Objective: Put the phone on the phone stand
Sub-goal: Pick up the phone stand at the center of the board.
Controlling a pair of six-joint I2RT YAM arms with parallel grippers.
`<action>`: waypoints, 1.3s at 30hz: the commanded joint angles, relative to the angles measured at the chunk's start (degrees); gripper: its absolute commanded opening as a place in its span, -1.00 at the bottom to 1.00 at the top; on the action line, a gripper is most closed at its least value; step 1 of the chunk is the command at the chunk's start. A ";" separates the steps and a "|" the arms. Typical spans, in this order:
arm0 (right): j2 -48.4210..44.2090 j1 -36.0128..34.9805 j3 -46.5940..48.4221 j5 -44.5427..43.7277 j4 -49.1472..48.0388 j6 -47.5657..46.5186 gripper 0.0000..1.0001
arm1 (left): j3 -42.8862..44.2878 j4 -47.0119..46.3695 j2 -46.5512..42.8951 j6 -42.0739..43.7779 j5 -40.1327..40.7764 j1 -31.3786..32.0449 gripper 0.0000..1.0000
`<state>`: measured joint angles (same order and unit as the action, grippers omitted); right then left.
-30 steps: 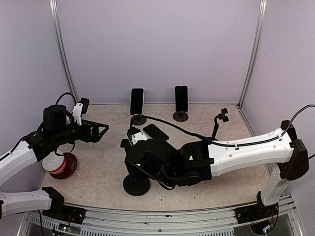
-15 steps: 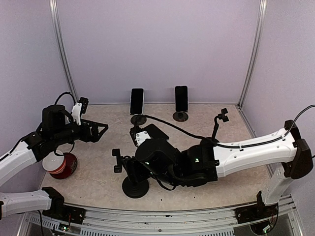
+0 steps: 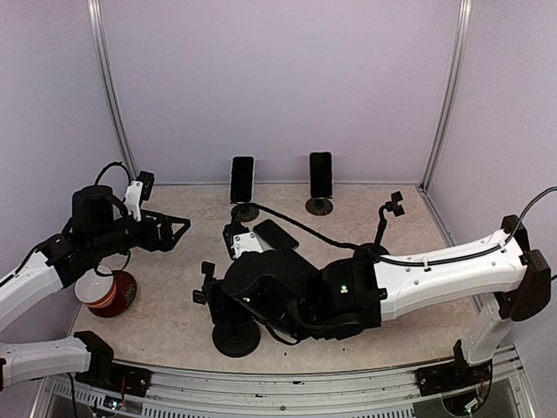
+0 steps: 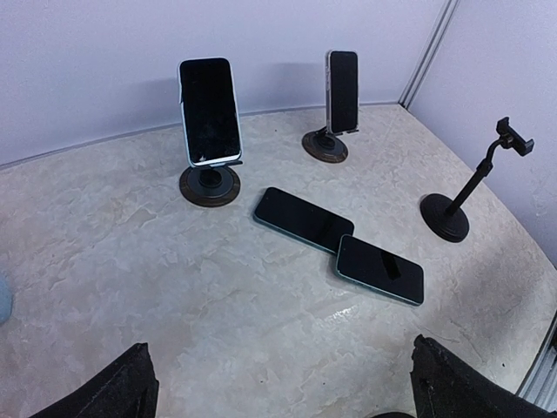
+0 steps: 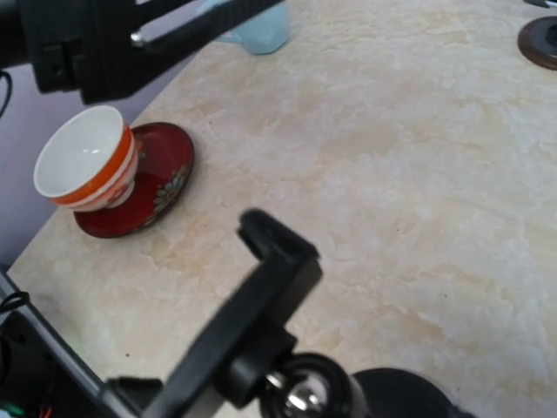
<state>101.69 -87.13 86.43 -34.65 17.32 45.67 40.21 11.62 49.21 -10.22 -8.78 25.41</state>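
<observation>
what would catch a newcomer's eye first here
Two upright phones sit on round stands at the back, with two flat phones lying just in front. The black-and-white right arm stretches across the near side to an empty stand, and a white-and-orange cup on a red saucer sits far left.

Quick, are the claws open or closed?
Left claw: open, holding nothing.
Right claw: open; it is over a phone stand.
</observation>
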 commanded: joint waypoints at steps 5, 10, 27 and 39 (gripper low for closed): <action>4.58 -2.67 8.59 -2.27 5.39 4.46 0.62 | 0.13 -0.81 -1.05 -0.22 -0.40 -0.54 0.98; 10.54 -4.26 15.65 -2.63 9.83 9.36 0.62 | 0.14 -0.81 -1.68 -0.27 -0.30 -0.54 0.98; 20.61 -5.05 30.01 -9.86 21.14 20.23 0.51 | -0.30 -0.92 -5.04 -0.43 0.33 0.23 0.98; 22.70 -4.49 34.70 -14.53 29.67 24.67 -0.30 | -0.39 -0.91 -6.71 -0.27 1.04 1.28 0.97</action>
<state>124.79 -91.77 121.62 -46.35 43.62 67.83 40.21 11.62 43.44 -10.28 -8.47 26.15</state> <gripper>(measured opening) 0.415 0.988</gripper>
